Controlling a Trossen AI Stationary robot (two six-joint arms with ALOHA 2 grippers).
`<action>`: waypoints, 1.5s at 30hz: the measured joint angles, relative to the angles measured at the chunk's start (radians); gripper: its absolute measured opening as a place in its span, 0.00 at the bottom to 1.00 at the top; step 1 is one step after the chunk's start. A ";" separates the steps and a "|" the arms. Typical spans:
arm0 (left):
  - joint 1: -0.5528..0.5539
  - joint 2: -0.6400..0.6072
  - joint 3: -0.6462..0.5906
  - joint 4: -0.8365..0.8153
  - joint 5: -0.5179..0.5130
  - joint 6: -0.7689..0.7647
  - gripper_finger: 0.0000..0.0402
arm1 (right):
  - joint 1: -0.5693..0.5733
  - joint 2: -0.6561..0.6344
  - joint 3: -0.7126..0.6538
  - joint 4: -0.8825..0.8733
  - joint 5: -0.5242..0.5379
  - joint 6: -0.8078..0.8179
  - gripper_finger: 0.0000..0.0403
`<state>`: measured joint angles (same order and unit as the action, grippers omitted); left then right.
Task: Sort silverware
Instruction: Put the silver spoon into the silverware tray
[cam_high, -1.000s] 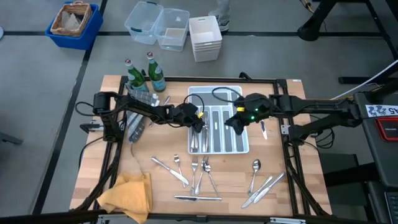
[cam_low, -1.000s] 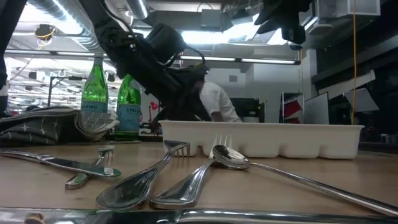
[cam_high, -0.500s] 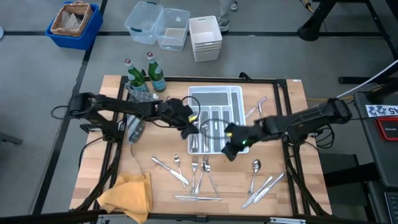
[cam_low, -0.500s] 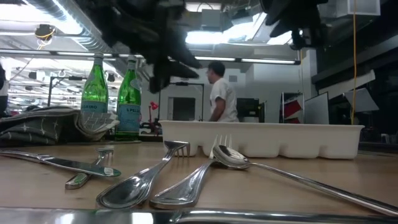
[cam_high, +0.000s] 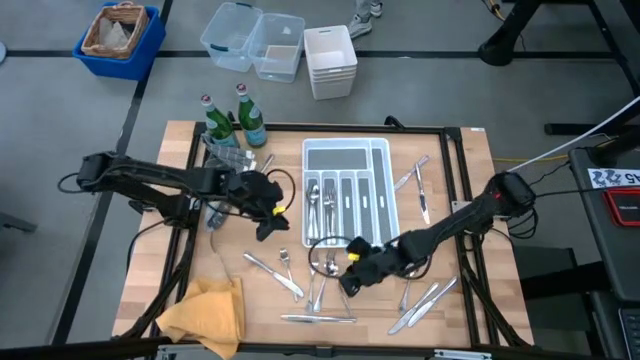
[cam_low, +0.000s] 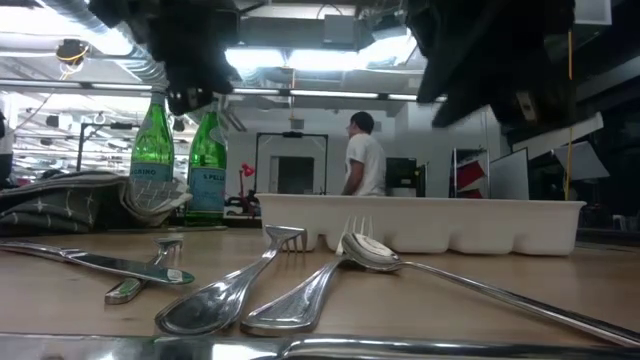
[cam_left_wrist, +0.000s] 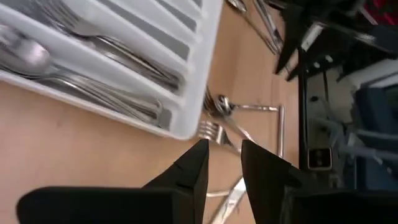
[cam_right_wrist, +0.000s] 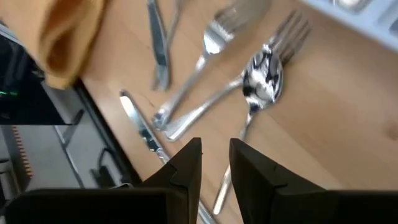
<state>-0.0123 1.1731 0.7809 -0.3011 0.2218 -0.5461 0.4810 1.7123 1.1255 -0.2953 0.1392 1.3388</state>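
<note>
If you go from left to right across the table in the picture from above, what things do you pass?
Yellow cloth → left gripper → white tray → right gripper → spoon → knife

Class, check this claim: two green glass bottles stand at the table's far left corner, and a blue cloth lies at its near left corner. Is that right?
Not quite. The two green glass bottles do stand at the table's far left corner, but the cloth at the near left corner is yellow, not blue. The high view shows this plainly.
</note>
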 joint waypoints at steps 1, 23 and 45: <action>-0.014 -0.007 -0.008 -0.006 -0.004 0.000 0.21 | 0.000 0.017 0.001 0.013 0.000 0.000 0.21; -0.210 -0.021 -0.057 -0.085 -0.118 -0.010 0.21 | 0.003 0.225 0.130 -0.087 0.010 0.000 0.21; -0.237 -0.021 -0.057 -0.081 -0.123 -0.030 0.21 | 0.004 0.256 0.165 -0.108 0.010 0.000 0.21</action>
<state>-0.2493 1.1520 0.7242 -0.3819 0.0990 -0.5762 0.4854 1.9686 1.2903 -0.4037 0.1492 1.3384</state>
